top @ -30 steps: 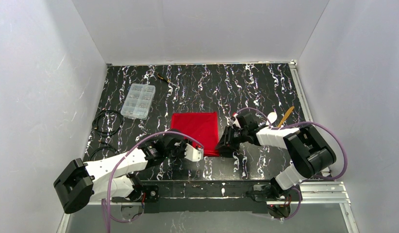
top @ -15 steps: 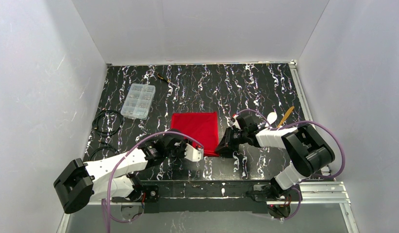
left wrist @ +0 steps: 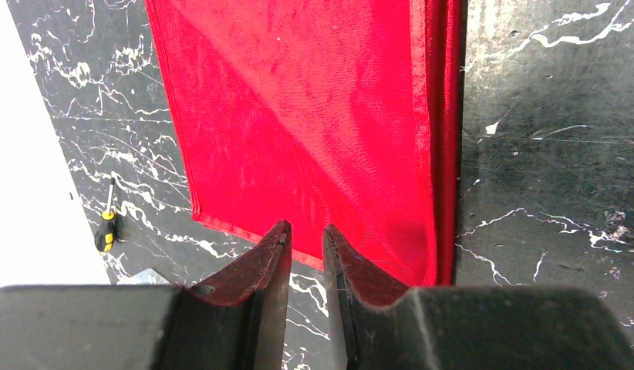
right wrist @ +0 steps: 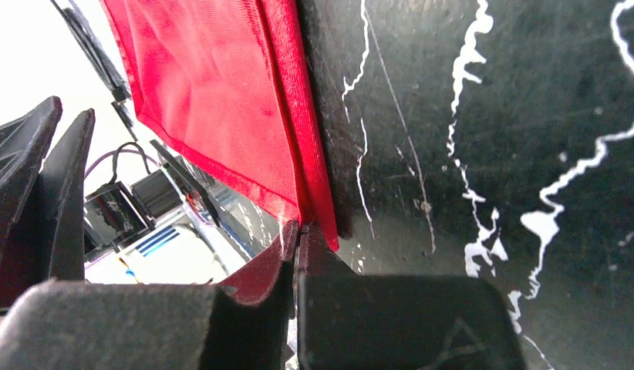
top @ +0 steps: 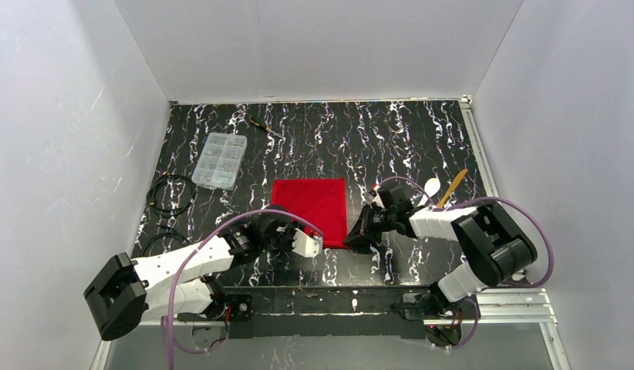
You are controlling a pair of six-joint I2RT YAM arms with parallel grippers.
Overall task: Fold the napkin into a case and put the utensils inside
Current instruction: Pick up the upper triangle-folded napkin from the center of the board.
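Note:
The red napkin (top: 310, 208) lies as a folded square in the middle of the table. My right gripper (top: 352, 243) is at its near right corner and is shut on that corner, the cloth (right wrist: 214, 100) running into the closed tips (right wrist: 298, 229). My left gripper (top: 318, 245) sits at the napkin's near edge (left wrist: 314, 116), its jaws (left wrist: 305, 235) a narrow gap apart with the napkin's edge and table showing between them. The utensils lie to the right: a white spoon (top: 432, 186) and a yellow-gold piece (top: 455, 185) side by side.
A clear compartment box (top: 218, 159) stands at the back left, with a black-and-yellow screwdriver (top: 261, 124) off its back right corner. A coil of black cable (top: 172, 193) lies at the left edge. White walls close in three sides.
The right gripper's jaws have closed onto the napkin's near right corner. The left arm and the napkin have not visibly moved.

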